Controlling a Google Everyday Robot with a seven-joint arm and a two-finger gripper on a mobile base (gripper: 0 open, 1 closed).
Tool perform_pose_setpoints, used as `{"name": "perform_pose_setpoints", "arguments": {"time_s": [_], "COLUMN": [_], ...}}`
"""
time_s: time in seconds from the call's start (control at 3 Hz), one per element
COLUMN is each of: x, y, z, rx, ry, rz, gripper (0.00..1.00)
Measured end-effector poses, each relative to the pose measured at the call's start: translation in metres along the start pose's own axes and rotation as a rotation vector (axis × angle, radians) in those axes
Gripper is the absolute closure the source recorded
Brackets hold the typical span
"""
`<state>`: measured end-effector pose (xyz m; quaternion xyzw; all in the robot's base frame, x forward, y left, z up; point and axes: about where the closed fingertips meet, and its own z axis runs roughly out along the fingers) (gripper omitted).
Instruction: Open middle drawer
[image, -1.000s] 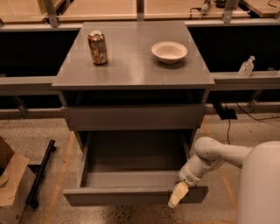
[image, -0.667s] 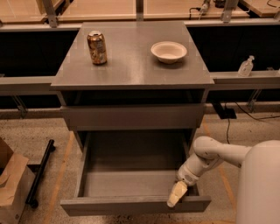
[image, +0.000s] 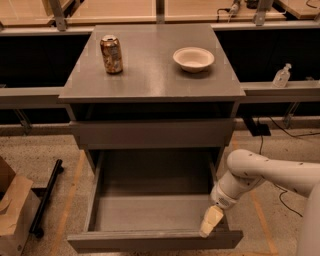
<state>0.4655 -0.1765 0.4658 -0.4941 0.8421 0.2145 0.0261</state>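
The middle drawer (image: 150, 241) of the grey cabinet (image: 150, 80) is pulled well out towards me. Its shallow grey box interior (image: 150, 210) shows and holds nothing. The taller top front (image: 152, 133) above it is closed. The lowest front is hidden under the open drawer. My gripper (image: 210, 221) is at the right end of the drawer's front edge, tip pointing down above the front panel's edge. My white arm (image: 265, 172) reaches in from the right.
A drink can (image: 111, 54) and a white bowl (image: 193, 59) stand on the cabinet top. A cardboard box (image: 12, 215) and a black bar (image: 45, 197) lie on the floor at left. A small bottle (image: 281, 76) stands on the right ledge. Cables run across the floor at right.
The middle drawer has slid further out towards me. My gripper has moved up at its front edge.
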Motion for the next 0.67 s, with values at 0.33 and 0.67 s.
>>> {"name": "perform_pose_setpoints", "arguments": {"time_s": [0.33, 0.67], "x": [-0.011, -0.015], "y": [-0.003, -0.005], "z": [-0.041, -0.055], "rx": [0.128, 0.166], "ry": [0.014, 0.015], "rz": [-0.071, -0.089], "gripper": [0.0, 0.0]}}
